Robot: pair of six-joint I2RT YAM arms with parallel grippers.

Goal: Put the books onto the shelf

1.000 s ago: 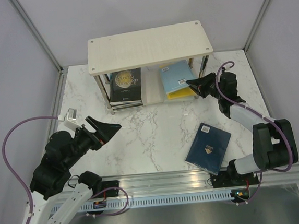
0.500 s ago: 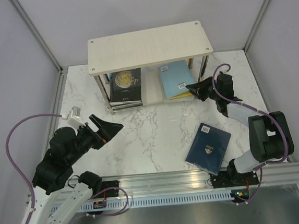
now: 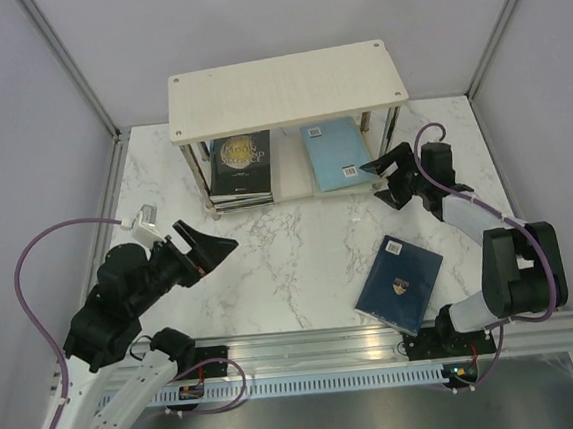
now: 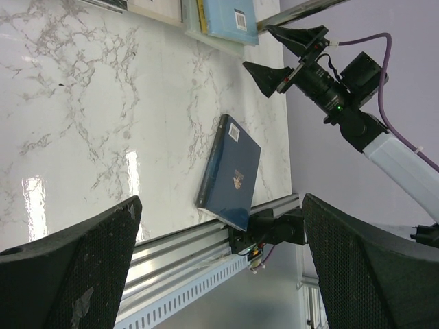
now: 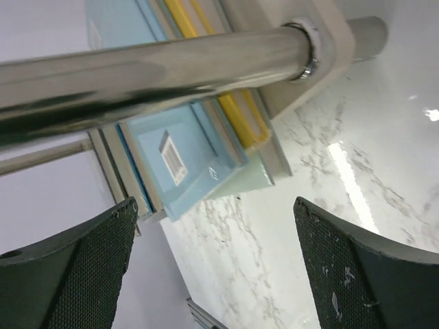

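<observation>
Pale grey walls (image 3: 16,108) enclose a white veined marble tabletop (image 3: 289,244) edged by an aluminium rail (image 3: 328,343) in front

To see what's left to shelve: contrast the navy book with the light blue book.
The navy book lies on the table; the light blue book tops a stack on the lower tier of the shelf. The navy book sits diagonal; the light blue book squares with the shelf. Both lie flat, barcodes up.

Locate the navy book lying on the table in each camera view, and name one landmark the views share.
Top external: navy book lies lower right of centre.
Left wrist: it sits near the picture's centre, aslant.
Right wrist: not in view.
Shared landmark: the light blue book on the shelf's lower board, in all three.
</observation>
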